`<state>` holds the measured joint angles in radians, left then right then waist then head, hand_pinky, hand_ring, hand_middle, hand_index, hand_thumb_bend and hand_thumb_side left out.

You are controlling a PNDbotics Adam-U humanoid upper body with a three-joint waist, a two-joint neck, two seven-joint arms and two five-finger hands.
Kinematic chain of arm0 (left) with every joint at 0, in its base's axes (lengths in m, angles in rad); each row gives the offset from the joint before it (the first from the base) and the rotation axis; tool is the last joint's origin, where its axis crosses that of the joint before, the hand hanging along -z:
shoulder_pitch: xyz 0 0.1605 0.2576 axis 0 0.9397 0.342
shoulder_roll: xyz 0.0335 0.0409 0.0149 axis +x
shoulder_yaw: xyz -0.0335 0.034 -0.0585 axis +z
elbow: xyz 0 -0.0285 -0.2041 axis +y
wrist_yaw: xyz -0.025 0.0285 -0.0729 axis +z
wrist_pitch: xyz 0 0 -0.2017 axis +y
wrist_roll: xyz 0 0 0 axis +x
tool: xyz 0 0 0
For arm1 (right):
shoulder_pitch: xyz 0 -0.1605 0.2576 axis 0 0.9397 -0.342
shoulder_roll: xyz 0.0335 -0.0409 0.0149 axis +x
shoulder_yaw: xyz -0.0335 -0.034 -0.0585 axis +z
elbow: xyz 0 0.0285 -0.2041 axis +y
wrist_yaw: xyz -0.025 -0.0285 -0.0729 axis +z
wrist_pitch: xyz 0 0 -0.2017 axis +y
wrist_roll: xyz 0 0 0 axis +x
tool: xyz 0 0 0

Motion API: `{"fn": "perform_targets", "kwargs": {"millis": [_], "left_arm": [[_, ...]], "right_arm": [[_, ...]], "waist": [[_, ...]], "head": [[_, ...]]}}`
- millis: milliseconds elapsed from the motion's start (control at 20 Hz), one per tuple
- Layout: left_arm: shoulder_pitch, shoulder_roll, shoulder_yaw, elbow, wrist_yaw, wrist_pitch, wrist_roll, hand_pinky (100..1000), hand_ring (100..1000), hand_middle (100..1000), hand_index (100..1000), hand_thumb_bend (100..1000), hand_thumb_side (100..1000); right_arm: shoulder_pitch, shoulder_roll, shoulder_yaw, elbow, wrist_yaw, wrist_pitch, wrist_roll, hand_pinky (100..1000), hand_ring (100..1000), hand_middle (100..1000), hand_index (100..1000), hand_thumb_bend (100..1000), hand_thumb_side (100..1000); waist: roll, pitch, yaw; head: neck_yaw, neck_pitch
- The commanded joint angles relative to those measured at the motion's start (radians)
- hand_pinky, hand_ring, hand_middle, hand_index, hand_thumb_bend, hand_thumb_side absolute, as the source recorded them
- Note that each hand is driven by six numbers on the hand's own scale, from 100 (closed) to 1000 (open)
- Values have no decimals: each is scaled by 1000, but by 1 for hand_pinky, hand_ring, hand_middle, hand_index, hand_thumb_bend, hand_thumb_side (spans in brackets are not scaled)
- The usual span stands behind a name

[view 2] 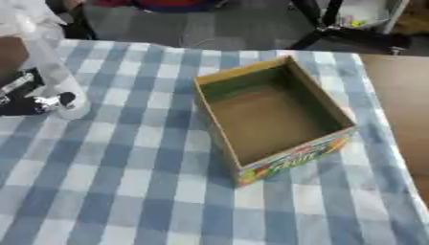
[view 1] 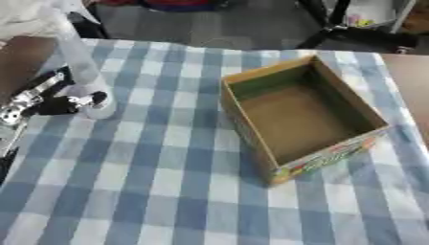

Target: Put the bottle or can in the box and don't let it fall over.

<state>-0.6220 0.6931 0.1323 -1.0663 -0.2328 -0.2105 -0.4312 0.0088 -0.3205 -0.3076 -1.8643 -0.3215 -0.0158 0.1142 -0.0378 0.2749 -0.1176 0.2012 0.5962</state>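
A clear plastic bottle (view 1: 80,64) stands upright on the blue-and-white checked cloth at the far left. My left hand (view 1: 52,103) comes in from the left edge, and its black fingers are open at the bottle's lower part, one fingertip showing in front of the base. An open cardboard box (view 1: 248,125) with a colourful printed front lies right of centre, empty, its opening facing up. A stretch of cloth separates the bottle from the box's left wall. My right hand shows in neither view.
The checked cloth (view 1: 167,182) covers most of the table. Bare brown tabletop (view 1: 412,76) shows at the right edge. Black stand legs (view 1: 360,33) and grey floor lie beyond the far edge.
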Motion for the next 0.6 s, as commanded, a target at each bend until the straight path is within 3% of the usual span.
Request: {"fn": "perform_targets", "kwargs": {"millis": [50,600], "left_arm": [[-11,24,5,-11,0,4,6,1000,894,959,981,469,553],[-18,22,6,-15,21,40,43,1000,873,928,892,387,437]], "right_arm": [[-2,-15,-9,-6,8,3,1,833,973,1000,1000,100,751],[-3,-14,-10,-5,11,6,2,833,972,1000,1000,100,749]], "waist": [[3,-12,-1],[3,-13,-3]], "head": [[3,-11],[6,-11]]}}
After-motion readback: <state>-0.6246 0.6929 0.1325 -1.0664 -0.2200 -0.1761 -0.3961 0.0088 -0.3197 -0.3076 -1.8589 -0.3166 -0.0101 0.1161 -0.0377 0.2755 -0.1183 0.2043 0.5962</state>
